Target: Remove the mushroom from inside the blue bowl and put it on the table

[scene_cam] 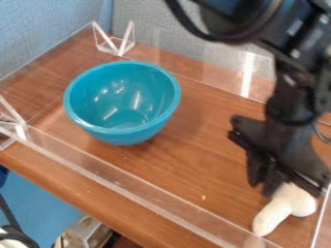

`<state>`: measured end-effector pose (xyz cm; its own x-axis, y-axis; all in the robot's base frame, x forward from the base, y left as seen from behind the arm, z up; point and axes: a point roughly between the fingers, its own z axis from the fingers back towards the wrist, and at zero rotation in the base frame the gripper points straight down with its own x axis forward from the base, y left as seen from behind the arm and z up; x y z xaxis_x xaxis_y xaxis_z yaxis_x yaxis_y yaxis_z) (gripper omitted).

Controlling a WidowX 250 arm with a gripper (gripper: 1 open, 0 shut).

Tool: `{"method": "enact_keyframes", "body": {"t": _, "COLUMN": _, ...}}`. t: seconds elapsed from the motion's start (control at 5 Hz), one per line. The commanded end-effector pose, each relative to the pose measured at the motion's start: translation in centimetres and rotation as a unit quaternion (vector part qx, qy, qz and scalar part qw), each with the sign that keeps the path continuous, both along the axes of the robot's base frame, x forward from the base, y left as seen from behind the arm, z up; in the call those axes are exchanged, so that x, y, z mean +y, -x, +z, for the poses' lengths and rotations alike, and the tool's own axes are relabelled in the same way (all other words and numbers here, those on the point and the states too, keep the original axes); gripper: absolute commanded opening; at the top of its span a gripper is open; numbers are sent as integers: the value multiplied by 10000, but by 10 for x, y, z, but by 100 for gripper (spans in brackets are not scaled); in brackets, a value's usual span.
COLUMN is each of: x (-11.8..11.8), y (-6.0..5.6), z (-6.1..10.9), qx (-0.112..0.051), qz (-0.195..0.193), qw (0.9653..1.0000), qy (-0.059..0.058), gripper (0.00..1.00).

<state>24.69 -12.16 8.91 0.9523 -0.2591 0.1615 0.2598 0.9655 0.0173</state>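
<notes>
Mushroom (pixel 284 211) lies on the table (pixel 195 136), just below the closed, empty fingers (pixel 277 177).

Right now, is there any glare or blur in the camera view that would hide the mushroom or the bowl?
Camera view: glossy highlights sit on the inside of the blue bowl, and its inside reads empty; the arm's upper links are soft with blur; the mushroom lies pale but legible on the table below the gripper; acrylic walls reflect faintly.

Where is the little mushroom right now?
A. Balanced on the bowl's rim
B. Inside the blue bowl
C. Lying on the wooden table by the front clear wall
C: the mushroom lies on the table beneath the claw, and the blue bowl holds nothing.
</notes>
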Motion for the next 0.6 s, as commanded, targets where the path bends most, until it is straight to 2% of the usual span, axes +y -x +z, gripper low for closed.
{"method": "enact_keyframes", "body": {"t": 0.0, "x": 10, "y": -13, "z": 18, "qx": -187, "qz": -428, "qw": 9989, "qy": 10, "gripper": 0}}
{"method": "enact_keyframes", "body": {"t": 0.2, "x": 14, "y": -22, "z": 22, "qx": -151, "qz": -861, "qw": 9962, "qy": -34, "gripper": 0}}
{"method": "enact_keyframes", "body": {"t": 0.4, "x": 13, "y": -22, "z": 12, "qx": -69, "qz": -722, "qw": 9973, "qy": -94, "gripper": 0}}
